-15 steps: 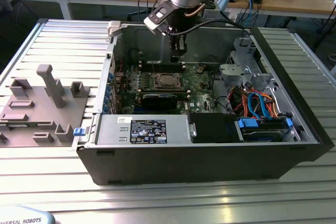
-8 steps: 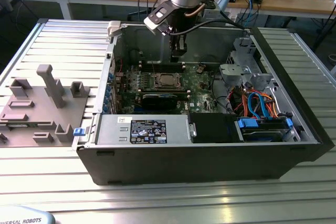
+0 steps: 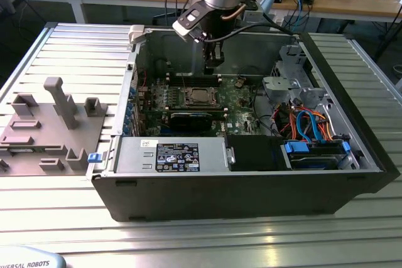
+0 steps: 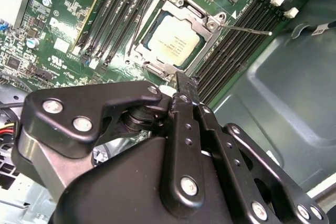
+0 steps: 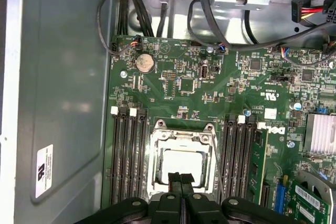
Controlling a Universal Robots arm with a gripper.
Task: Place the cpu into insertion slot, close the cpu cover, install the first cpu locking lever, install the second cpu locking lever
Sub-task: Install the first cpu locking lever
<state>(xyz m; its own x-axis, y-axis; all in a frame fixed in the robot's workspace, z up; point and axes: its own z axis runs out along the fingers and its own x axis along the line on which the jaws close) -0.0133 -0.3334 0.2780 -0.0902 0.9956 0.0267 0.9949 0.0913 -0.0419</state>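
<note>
Nearest the lens in the exterior view lies the ribbed aluminium table (image 3: 188, 236), bearing the uncovered black steel computer case (image 3: 251, 192). Over its green motherboard (image 3: 242, 108) hangs the black two-finger claw (image 3: 213, 61), just above the small square black insertion slot (image 3: 200, 97). A grey plastic fixture block (image 3: 50, 123) sits well apart, at the exterior view's left.

In the second wrist view the claw's black linkage is in the foreground, its fingers pressed together with nothing between them. Just beyond their tips the small flat cpu with a dull silver top (image 4: 176, 43) sits in the slot. The thin silvery cpu cover frame (image 4: 206, 22) lies flat around it. One thin steel locking lever (image 4: 247, 30) juts out sideways, apparently unlatched.

In the first wrist view the empty, closed-up fingers hover over the seated chip. By my reading, placing and covering are done and the levers are left to do. Whether the other lever is latched I cannot tell.
</note>
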